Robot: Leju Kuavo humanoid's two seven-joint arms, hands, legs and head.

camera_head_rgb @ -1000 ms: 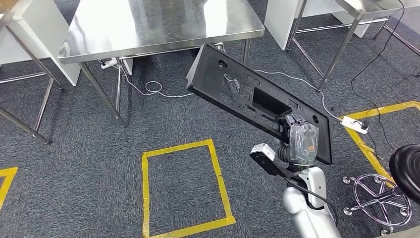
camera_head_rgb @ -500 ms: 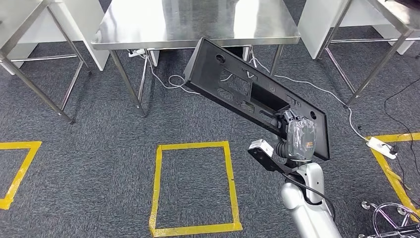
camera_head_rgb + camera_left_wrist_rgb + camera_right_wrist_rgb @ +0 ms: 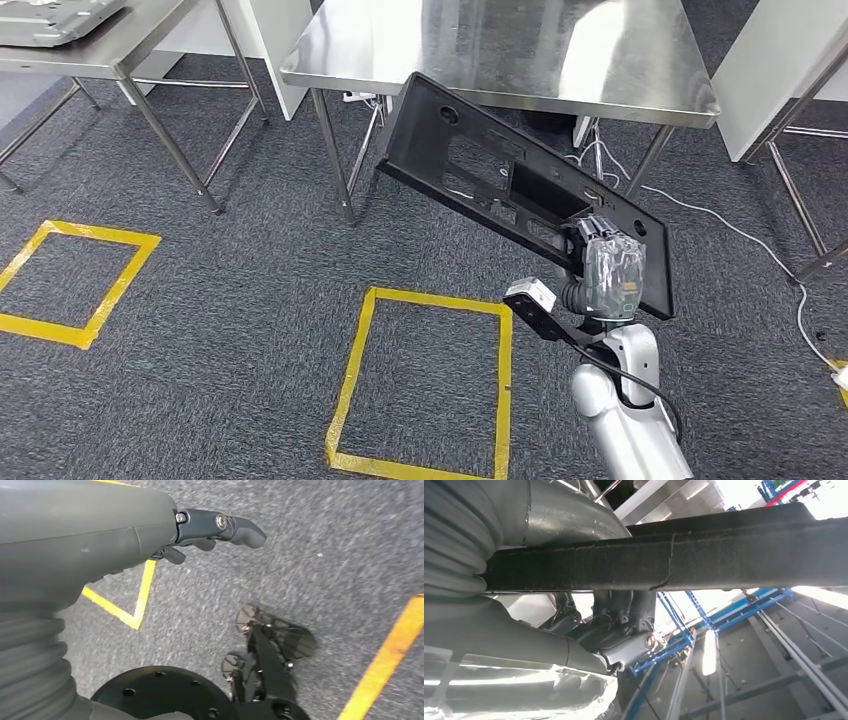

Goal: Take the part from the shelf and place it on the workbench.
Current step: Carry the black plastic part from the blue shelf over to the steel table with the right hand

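Right arm [image 3: 620,410]: silver, rises from the lower edge of the head view. Right hand [image 3: 608,275]: wrapped in clear film, fingers clamped on the near end of the part. Part [image 3: 480,180]: long black plastic panel with cut-outs and holes, held in the air, tilted, its far end reaching up toward the workbench edge; in the right wrist view its dark edge [image 3: 674,560] crosses above the fingers [image 3: 624,630]. Left hand [image 3: 200,530]: hangs over the carpet, fingers extended and holding nothing. Floor: grey carpet with a yellow tape square [image 3: 425,380] just beside the right arm, a second square [image 3: 70,285] further left. Workbench [image 3: 420,50]: stainless steel top, beyond the part. White cable [image 3: 730,235] trails under it.
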